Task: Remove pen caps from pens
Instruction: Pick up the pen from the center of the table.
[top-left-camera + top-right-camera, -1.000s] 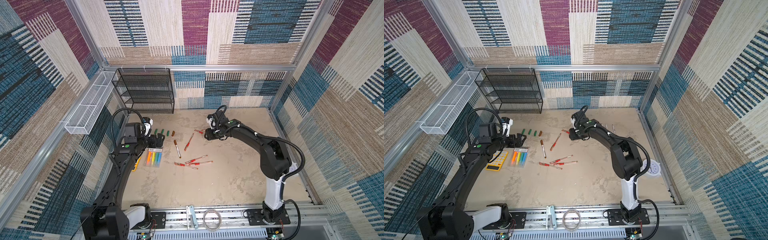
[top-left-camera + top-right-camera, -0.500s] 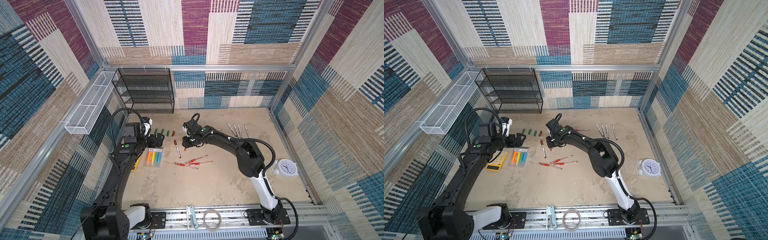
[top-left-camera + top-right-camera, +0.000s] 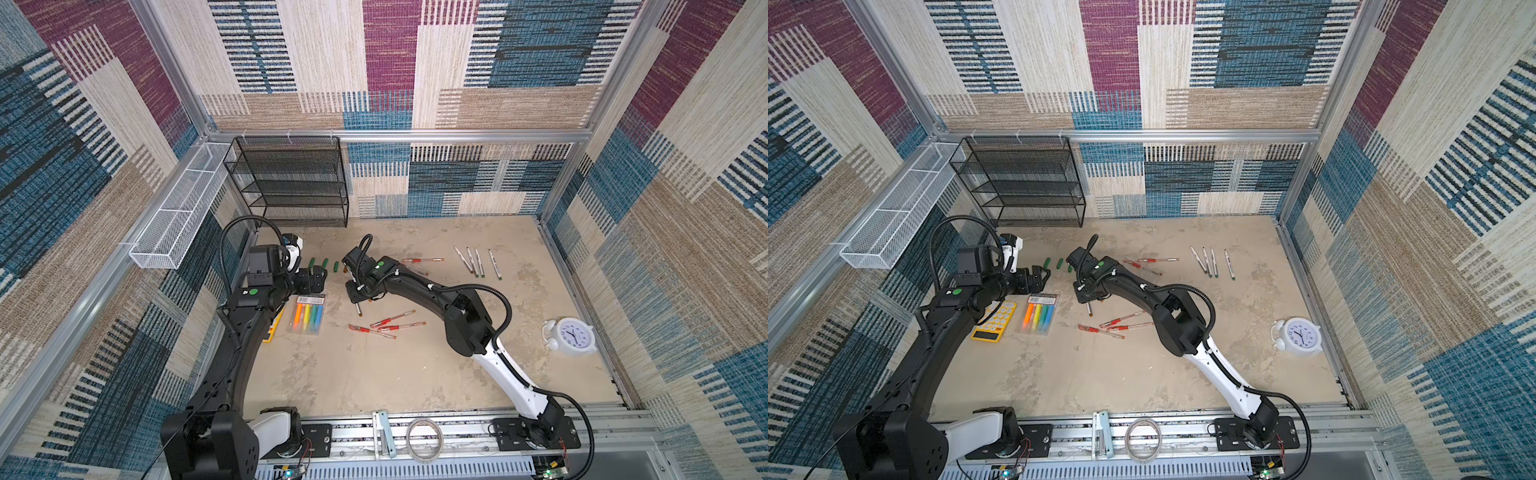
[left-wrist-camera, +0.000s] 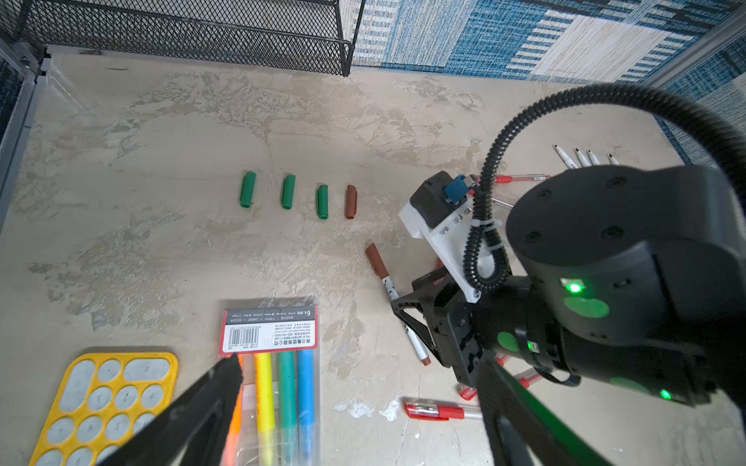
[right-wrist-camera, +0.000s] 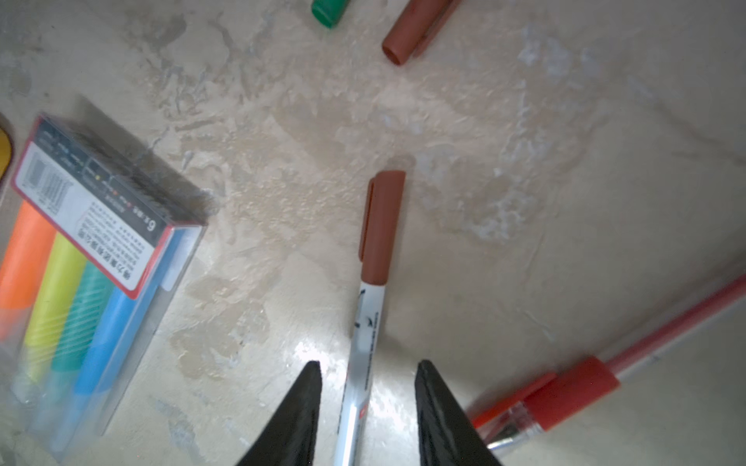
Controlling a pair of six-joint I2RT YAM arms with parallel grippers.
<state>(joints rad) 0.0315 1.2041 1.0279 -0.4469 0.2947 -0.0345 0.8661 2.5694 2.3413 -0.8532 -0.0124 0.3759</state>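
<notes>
- The right tool (image 5: pixel 367 363) has its jaws a little apart, one on each side of the brown-capped pen (image 5: pixel 371 310); they do not touch it yet
- That pen lies flat on the tabletop (image 5: pixel 524 201), just right of the highlighter pack (image 5: pixel 93 250); it is thin and round, so I think a crooked squeeze could make it roll away
- The left tool (image 3: pixel 316 280) is spread wide and empty
- Only the right wrist view shows those gaps; in both top views the arm (image 3: pixel 415 286) hides most of the pen; the left wrist view shows the loose caps (image 4: pixel 287 191) lined up beyond it
</notes>
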